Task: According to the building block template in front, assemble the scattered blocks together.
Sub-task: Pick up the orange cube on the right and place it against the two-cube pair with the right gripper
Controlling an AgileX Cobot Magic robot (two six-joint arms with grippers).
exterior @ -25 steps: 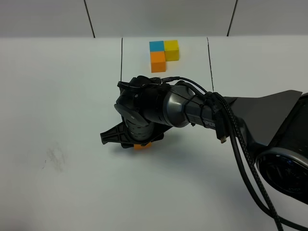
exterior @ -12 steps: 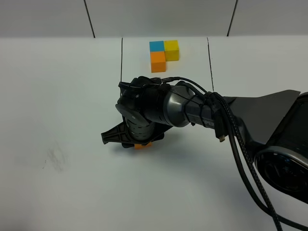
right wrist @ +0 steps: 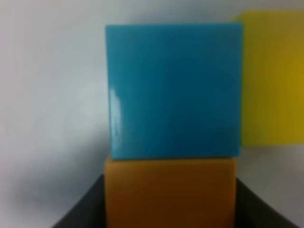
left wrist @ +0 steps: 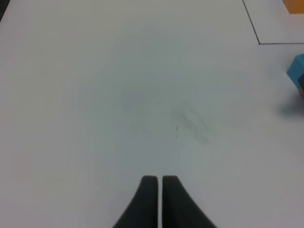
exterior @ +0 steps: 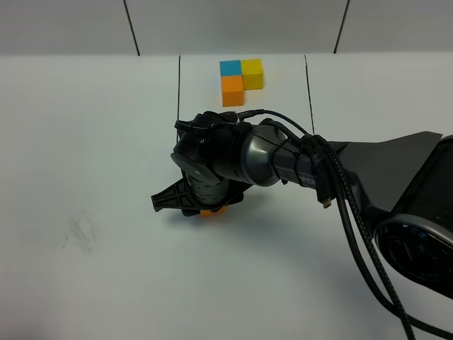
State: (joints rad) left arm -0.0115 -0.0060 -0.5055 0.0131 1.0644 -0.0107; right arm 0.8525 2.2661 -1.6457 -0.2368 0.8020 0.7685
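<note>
The building block template [exterior: 241,79], a blue, yellow and orange cube cluster between thin black lines, sits at the far middle of the table. My right gripper [exterior: 204,207] reaches across to the middle, shut on the orange block [exterior: 212,212], which rests low at the table. In the right wrist view the orange block [right wrist: 170,199] sits between the dark fingers [right wrist: 83,211], pressed against the blue block [right wrist: 173,90], with the yellow block [right wrist: 273,76] beside the blue one. In the exterior view the arm hides the blue and yellow blocks. My left gripper [left wrist: 159,187] is shut and empty over bare table; the blue block [left wrist: 297,71] shows at that view's edge.
The white table [exterior: 85,142] carries a faint grey smudge [exterior: 81,230], also seen in the left wrist view [left wrist: 190,123]. Black cables [exterior: 343,212] hang along my right arm. A panelled wall [exterior: 233,25] stands behind the table.
My right gripper and the orange block have edged very slightly right and away from the front. Nothing else has moved.
</note>
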